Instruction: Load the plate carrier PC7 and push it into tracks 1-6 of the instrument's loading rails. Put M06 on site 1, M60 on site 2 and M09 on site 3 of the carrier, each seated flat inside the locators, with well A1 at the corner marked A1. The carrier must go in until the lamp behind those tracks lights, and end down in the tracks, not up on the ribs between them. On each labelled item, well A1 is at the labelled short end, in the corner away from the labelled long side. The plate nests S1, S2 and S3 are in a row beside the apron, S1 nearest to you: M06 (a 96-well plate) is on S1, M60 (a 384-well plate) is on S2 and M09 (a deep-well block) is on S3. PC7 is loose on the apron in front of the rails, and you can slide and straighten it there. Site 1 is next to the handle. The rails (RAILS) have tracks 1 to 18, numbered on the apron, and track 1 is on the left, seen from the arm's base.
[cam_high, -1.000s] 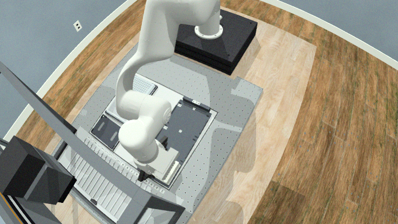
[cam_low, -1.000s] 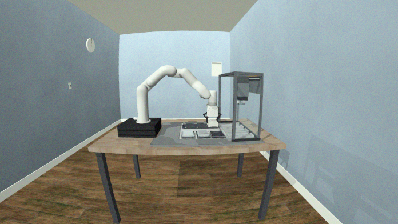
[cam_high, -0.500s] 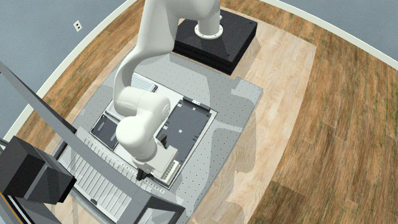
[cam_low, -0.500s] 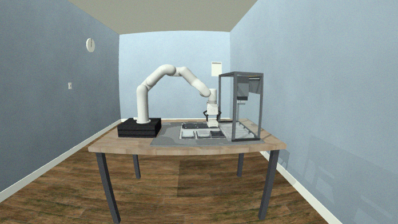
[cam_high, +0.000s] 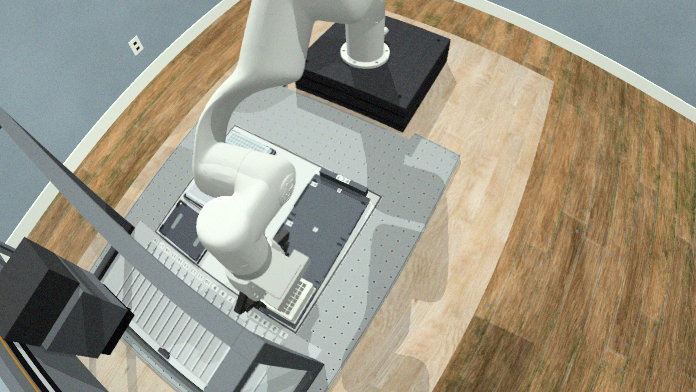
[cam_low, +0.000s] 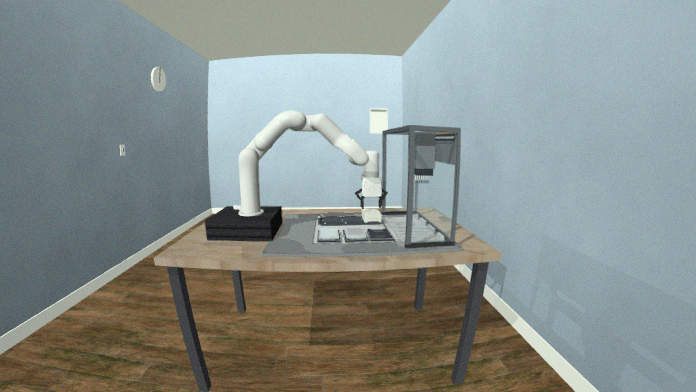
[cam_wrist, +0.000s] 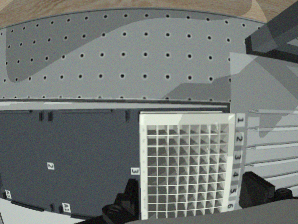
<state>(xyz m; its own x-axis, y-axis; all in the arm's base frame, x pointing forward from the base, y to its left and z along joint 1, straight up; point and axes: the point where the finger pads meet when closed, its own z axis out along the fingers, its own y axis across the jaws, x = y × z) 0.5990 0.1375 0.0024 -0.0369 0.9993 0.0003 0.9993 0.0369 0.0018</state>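
On the apron strip (cam_wrist: 239, 166), beside the rails: I read 1, 2, 3, 4, 5 and 6, turned sideways.
On the dark carrier (cam_wrist: 95, 145) (cam_high: 327, 215): I read a sideways 2 and 3.
Near the carrier's lower edge, wrist view: a small tag, A1.
Carrier handle (cam_high: 344, 181): white lettering, too small for me.

Counter (cam_high: 505, 130) (cam_low: 200, 254) (cam_wrist: 75, 9): pale wood grain. Grey perforated mat (cam_high: 345, 300) (cam_low: 290, 245) (cam_wrist: 100, 65) lies flat on it; black base block (cam_high: 425, 60) (cam_low: 215, 231) beside the mat, directly on wood.
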